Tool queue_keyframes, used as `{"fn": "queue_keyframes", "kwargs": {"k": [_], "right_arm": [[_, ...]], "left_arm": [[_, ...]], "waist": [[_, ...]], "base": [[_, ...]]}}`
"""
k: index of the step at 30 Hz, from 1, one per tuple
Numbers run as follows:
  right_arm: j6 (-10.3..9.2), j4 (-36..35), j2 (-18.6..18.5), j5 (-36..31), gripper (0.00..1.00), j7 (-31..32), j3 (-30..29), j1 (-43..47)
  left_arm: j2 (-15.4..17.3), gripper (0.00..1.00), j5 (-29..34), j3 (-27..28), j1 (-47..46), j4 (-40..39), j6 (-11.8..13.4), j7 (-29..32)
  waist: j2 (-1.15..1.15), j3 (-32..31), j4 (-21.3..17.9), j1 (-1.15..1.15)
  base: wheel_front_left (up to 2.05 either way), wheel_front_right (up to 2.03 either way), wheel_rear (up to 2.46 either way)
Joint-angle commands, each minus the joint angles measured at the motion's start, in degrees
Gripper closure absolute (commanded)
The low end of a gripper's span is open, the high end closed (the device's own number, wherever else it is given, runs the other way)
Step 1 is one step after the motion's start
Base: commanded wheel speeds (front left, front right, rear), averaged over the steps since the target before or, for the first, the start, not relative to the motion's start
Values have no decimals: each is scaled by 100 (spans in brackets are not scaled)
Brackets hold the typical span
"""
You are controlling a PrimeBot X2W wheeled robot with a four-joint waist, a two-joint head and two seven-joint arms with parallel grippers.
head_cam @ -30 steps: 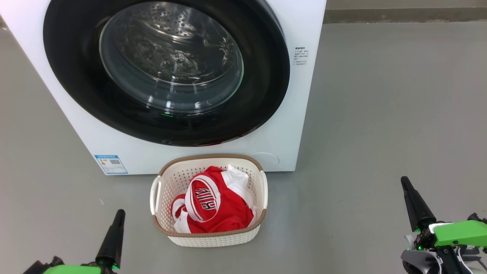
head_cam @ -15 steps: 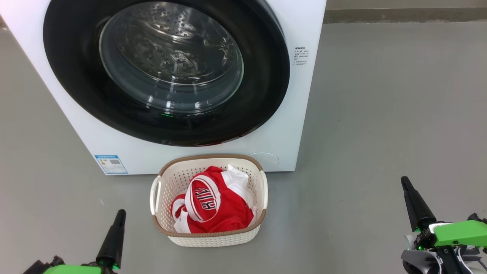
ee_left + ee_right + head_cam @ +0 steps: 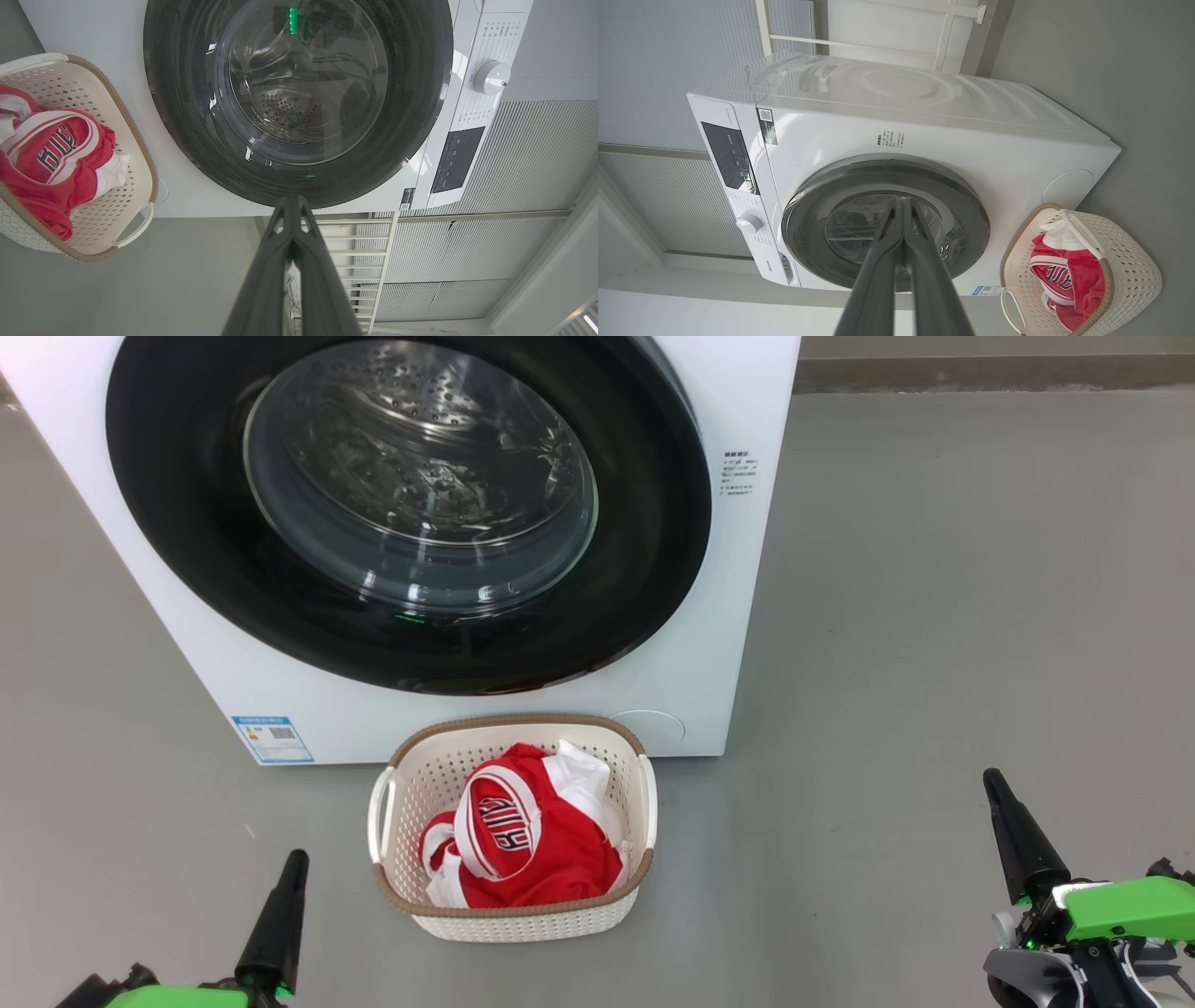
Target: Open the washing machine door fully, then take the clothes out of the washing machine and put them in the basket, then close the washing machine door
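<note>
The white washing machine stands ahead with its round black door closed flat against the front; the steel drum shows through the glass. On the floor before it sits the cream basket holding the red clothes with white trim. My left gripper is shut at the lower left, left of the basket and holding nothing. Shut and empty too, my right gripper is at the lower right, well clear of the basket. The wrist views show the door, basket and clothes.
Grey floor lies open to the machine's right and around the basket. A blue label sits low on the machine's front. The control panel and dial are on the machine's top strip. A slatted wall stands behind.
</note>
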Motion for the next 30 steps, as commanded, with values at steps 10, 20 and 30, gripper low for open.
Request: {"fn": "queue_keyframes", "kwargs": {"k": [10,20,30], "right_arm": [[-4,-140,-32,-56,100,30,80,-244],[-4,-139,-27,-62,100,35,73,-245],[-4,-139,-23,-67,100,40,67,-245]], "left_arm": [[48,100,15,210,-236,-119,-42,30],[46,100,18,213,-237,-119,-42,33],[44,100,21,216,-237,-119,-42,36]], "waist": [[0,0,0,0],[0,0,0,0],[0,0,0,0]], "base": [[0,0,0],[0,0,0],[0,0,0]]}}
